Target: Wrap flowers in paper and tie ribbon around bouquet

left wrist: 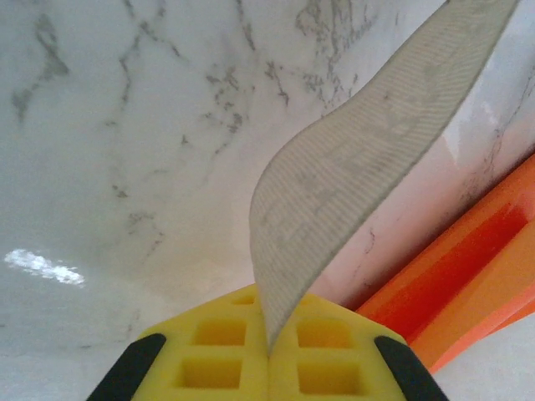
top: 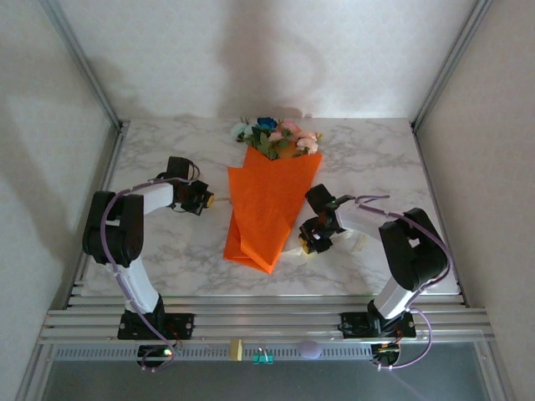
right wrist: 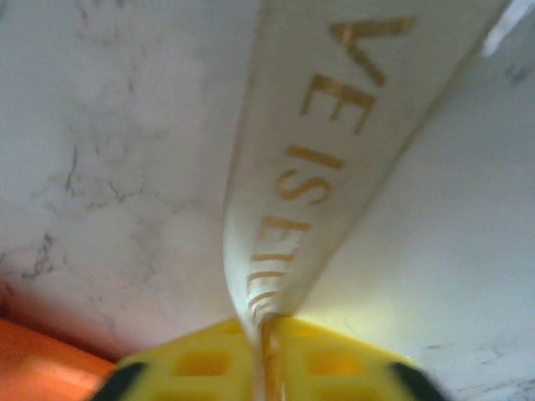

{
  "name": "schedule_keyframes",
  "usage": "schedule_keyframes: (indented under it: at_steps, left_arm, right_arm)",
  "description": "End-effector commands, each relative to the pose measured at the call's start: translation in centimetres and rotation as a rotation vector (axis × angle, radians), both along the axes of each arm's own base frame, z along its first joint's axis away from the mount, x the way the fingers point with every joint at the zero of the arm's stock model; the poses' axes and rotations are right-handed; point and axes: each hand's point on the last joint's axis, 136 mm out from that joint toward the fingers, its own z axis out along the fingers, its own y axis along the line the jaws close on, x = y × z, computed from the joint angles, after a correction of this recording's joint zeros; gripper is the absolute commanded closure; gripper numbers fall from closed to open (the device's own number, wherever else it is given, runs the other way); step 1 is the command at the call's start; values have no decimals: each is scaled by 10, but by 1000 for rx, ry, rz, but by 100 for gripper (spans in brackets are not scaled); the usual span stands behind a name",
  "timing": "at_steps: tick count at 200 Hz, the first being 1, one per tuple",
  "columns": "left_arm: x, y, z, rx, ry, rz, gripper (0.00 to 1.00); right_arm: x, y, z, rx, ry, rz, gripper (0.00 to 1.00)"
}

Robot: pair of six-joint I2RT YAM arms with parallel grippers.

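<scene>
The left gripper (left wrist: 269,347) is pinched tight on the ribbon (left wrist: 351,192), its yellow pads meeting around the strip, just left of the orange paper (top: 269,209). The right gripper (right wrist: 269,330) is clamped on the ribbon too, just right of the paper, with gold lettering showing. The paper lies as a cone mid-way across the marble table (top: 167,259) — the flowers (top: 276,136) poke from its far end.

Both end effectors (left wrist: 269,344) (right wrist: 269,332) pinched closed
</scene>
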Motion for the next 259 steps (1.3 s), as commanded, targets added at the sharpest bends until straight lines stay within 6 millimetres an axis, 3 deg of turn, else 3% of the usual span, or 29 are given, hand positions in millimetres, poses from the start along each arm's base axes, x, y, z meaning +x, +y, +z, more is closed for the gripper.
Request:
schedule_keyframes:
  at_steps: [1, 34, 62, 91, 116, 135, 169, 181, 195, 206, 217, 234, 259]
  left_arm:
    - [6, 6, 14, 23, -31, 0, 100]
    - [18, 11, 15, 33, -39, 9, 100]
    - [42, 19, 14, 45, -54, 31, 100]
    - [74, 21, 11, 68, -63, 26, 100]
    - [89, 18, 13, 58, -64, 18, 100]
    - [86, 15, 14, 55, -47, 10, 100]
    - [60, 17, 3, 76, 30, 0, 100]
    - [52, 17, 4, 73, 42, -3, 79]
    - [48, 24, 19, 110, 31, 2, 48]
    - [47, 35, 37, 166, 15, 15, 34]
    - [46, 51, 58, 229, 3, 42, 30]
    - [40, 88, 80, 335, 11, 117, 26]
    - [43, 135, 81, 375, 57, 204, 20]
  right_arm:
    - [19, -22, -12, -72, -13, -51, 100]
    - [66, -41, 7, -108, -109, -52, 100]
    - [100, -52, 13, -108, -148, -64, 100]
    - [126, -57, 16, -104, -169, -67, 100]
    - [140, -68, 22, -136, -177, -65, 100]
    - [145, -73, 25, -134, -188, -72, 100]
    - [146, -70, 28, -133, -189, -11, 100]
    - [143, -69, 28, -129, -181, 12, 99]
    - [138, -76, 36, -162, -192, 41, 79]
    - [134, -84, 46, -199, -219, 59, 65]
    - [130, -93, 58, -245, -245, 77, 57]
    - [124, -105, 76, -299, -275, 105, 52]
    - [116, -111, 90, -321, -311, 133, 48]
